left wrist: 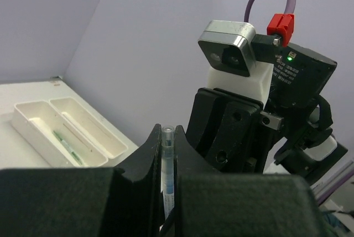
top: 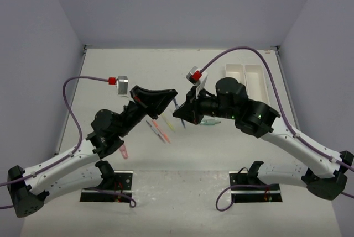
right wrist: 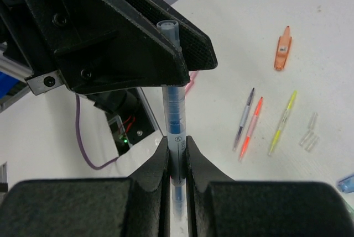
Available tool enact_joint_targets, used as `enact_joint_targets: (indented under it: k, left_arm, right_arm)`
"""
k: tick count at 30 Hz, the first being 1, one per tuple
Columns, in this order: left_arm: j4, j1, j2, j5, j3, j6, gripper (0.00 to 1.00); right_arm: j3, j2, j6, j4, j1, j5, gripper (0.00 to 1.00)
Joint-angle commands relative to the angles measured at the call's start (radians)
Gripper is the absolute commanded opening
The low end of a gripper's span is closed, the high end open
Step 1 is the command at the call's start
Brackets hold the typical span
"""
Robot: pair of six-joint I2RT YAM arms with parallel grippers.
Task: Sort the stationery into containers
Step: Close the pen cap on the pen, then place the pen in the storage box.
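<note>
A blue pen with a clear cap (right wrist: 173,99) is clamped between both grippers, above the middle of the table (top: 178,108). My left gripper (left wrist: 167,132) is shut on its capped end (left wrist: 167,162). My right gripper (right wrist: 177,148) is shut on its barrel lower down. The two grippers meet tip to tip in the top view, the left (top: 170,95) and the right (top: 182,113). Two white trays (top: 235,74) (top: 258,82) stand side by side at the back right. The left wrist view shows a green pen (left wrist: 66,143) in one tray (left wrist: 34,116).
Loose on the table lie a grey pen (right wrist: 244,118), an orange-pink pen (right wrist: 251,127), a yellow pen (right wrist: 282,122), an orange marker (right wrist: 283,48) and small clear caps (right wrist: 310,137). A pink marker (top: 124,151) lies by the left arm. A green pen (top: 210,122) lies under the right arm.
</note>
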Motion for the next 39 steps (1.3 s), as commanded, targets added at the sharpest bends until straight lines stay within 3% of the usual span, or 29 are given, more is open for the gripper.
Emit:
enact_joint_targets:
  k: [1, 4, 6, 8, 9, 11, 12, 13, 16, 19, 23, 27, 33, 39]
  left_arm:
    - [-0.169, -0.240, 0.032, 0.110, -0.113, -0.046, 0.00]
    - [-0.223, -0.270, 0.030, 0.021, -0.092, -0.029, 0.00]
    - [-0.316, -0.268, 0.021, -0.062, -0.039, -0.004, 0.00]
    - [-0.506, -0.264, 0.052, -0.353, 0.091, 0.039, 0.00]
    - [-0.668, -0.245, 0.076, -0.444, 0.201, 0.040, 0.14]
    - [-0.895, -0.180, 0.156, -0.618, 0.385, 0.012, 0.63]
    - [-0.956, -0.169, 0.193, -0.656, 0.447, 0.005, 0.68]
    - [-1.004, -0.098, 0.246, -0.690, 0.498, -0.004, 0.99]
    - [-1.118, 0.027, 0.302, -0.714, 0.668, -0.015, 1.00]
    - [-1.182, 0.065, 0.303, -0.774, 0.707, -0.046, 1.00]
    - [-1.196, 0.069, 0.250, -0.764, 0.616, -0.041, 1.00]
    - [-1.219, 0.069, 0.184, -0.655, 0.491, -0.021, 1.00]
    - [-1.344, 0.068, 0.031, -0.571, 0.399, 0.025, 1.00]
    - [-1.405, 0.068, -0.143, -0.539, 0.340, 0.107, 1.00]
  right_arm:
    - [0.274, 0.057, -0.035, 0.288, -0.077, 0.161, 0.00]
    - [0.235, 0.062, -0.036, 0.291, -0.079, 0.164, 0.00]
    - [0.121, 0.049, -0.022, 0.300, -0.079, 0.167, 0.00]
    - [0.000, 0.006, 0.005, 0.305, -0.080, 0.164, 0.00]
    - [-0.045, -0.007, 0.029, 0.305, -0.081, 0.184, 0.00]
    - [-0.157, -0.040, 0.072, 0.276, -0.090, 0.228, 0.00]
    - [-0.164, -0.051, 0.085, 0.254, -0.099, 0.240, 0.00]
    - [-0.205, -0.063, 0.092, 0.233, -0.113, 0.252, 0.00]
    - [-0.273, -0.122, 0.117, 0.148, -0.231, 0.351, 0.00]
    - [-0.285, -0.113, 0.094, 0.039, -0.374, 0.431, 0.00]
    - [-0.201, 0.044, 0.014, -0.080, -0.568, 0.479, 0.00]
    - [-0.069, 0.268, -0.036, -0.122, -0.704, 0.483, 0.00]
    - [0.141, 0.590, -0.092, -0.140, -0.783, 0.505, 0.00]
    - [0.233, 0.703, -0.105, -0.163, -0.800, 0.531, 0.15]
